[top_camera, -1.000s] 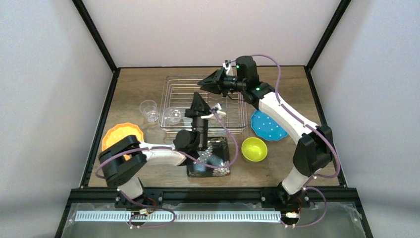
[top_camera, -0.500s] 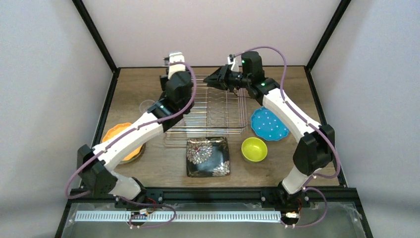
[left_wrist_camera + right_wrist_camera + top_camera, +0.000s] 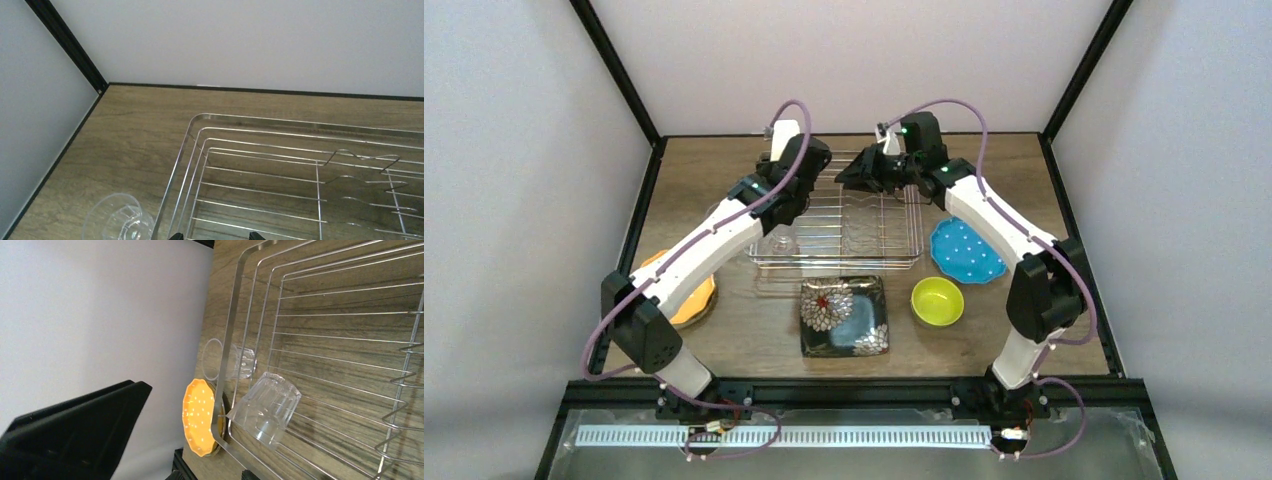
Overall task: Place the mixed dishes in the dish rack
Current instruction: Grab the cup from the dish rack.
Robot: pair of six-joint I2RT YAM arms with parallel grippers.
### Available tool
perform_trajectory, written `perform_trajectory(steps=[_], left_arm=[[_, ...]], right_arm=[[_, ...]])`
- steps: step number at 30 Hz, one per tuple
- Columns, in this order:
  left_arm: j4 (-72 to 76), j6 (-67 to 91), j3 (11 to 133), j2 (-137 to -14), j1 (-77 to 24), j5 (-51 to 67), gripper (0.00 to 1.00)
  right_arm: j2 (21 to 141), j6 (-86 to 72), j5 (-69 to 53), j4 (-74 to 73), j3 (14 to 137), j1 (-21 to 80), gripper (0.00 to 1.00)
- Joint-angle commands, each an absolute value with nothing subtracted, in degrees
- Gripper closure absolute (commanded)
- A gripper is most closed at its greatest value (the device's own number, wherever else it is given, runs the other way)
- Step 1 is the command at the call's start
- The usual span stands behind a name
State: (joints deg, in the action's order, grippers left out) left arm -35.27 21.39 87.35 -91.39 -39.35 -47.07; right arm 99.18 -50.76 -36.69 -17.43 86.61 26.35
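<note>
The dish rack [image 3: 864, 232] lies at the table's back middle. A clear glass cup [image 3: 265, 410] lies on its side inside its front left corner, and another cup [image 3: 230, 360] stands just outside the left rim. My left gripper [image 3: 215, 236] hangs open over the rack's left side with nothing between its tips; in the top view the gripper [image 3: 779, 215] sits near the cups. My right gripper [image 3: 849, 172] hovers open and empty over the rack's back edge, pointing left. The orange plate [image 3: 686, 300], black floral plate [image 3: 844, 316], yellow-green bowl [image 3: 937, 301] and blue plate [image 3: 966, 252] lie on the table.
The left arm stretches diagonally over the orange plate and the rack's left rim. The black frame posts and pale walls close in the table on three sides. Wavy wire dividers [image 3: 365, 157] stand up in the rack's right half.
My left arm has swung from the rack's front, by the black plate, out to its left side, and its jaws have opened. The right gripper has shifted only slightly.
</note>
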Motion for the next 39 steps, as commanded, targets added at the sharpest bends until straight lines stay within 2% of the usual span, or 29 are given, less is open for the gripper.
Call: perform_trajectory(steps=[1, 10, 20, 28, 39], left_arm=[[-43.18, 26.74, 89.66, -92.28, -37.72, -40.8, 0.22], [-40.66, 29.87, 79.49, -87.81, -34.65, -31.37, 0.16], [-34.79, 30.06, 69.94, -83.55, -32.7, -27.63, 0.01], [-35.2, 34.04, 68.05, -81.88, -32.03, -25.5, 0.0], [-30.08, 53.15, 58.08, -72.74, -31.12, -19.75, 0.0]], right_arm=[[100.63, -47.53, -37.23, -18.76, 87.5, 26.37, 0.31], [101.34, -44.36, -36.84, -20.84, 87.23, 26.24, 0.3], [100.66, -42.79, -36.49, -21.41, 85.82, 25.94, 0.3], [99.41, -41.04, -35.13, -21.86, 84.35, 25.9, 0.3], [99.14, -35.73, -31.23, -24.43, 84.66, 25.48, 0.3]])
